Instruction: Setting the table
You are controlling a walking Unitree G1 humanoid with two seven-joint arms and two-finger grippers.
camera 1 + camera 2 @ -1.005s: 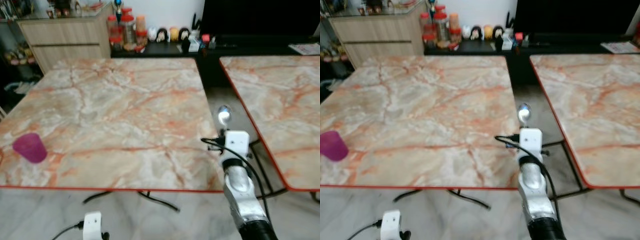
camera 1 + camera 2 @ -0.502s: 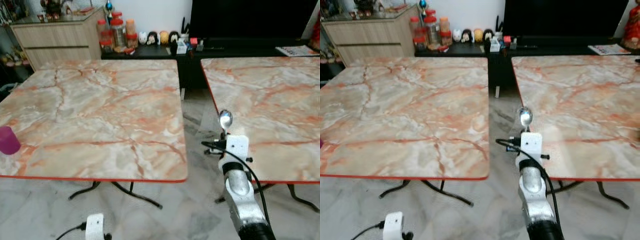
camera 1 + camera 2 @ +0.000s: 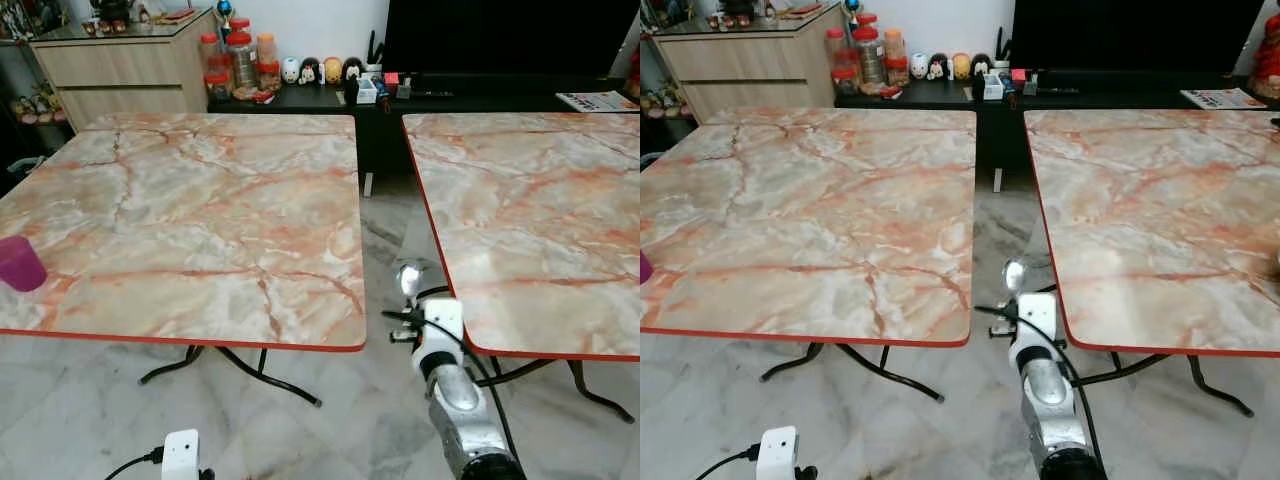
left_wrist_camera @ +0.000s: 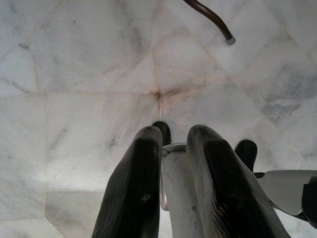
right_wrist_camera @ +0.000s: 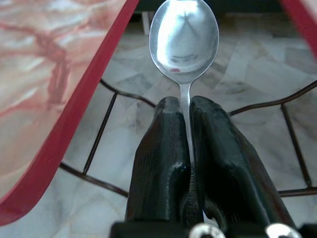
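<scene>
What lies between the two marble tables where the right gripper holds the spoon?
Bare marble floor: in the left eye view the right gripper holds the spoon over the gap between the left table and right table.

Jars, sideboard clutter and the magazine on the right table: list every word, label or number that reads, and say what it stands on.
None can be read.
Jars on the dark sideboard: labels too small and blurred.
Magazine at the right table's far corner: print blurred.
Spoon held by the right gripper: no marking.
Purple cup on the left table: plain.
</scene>
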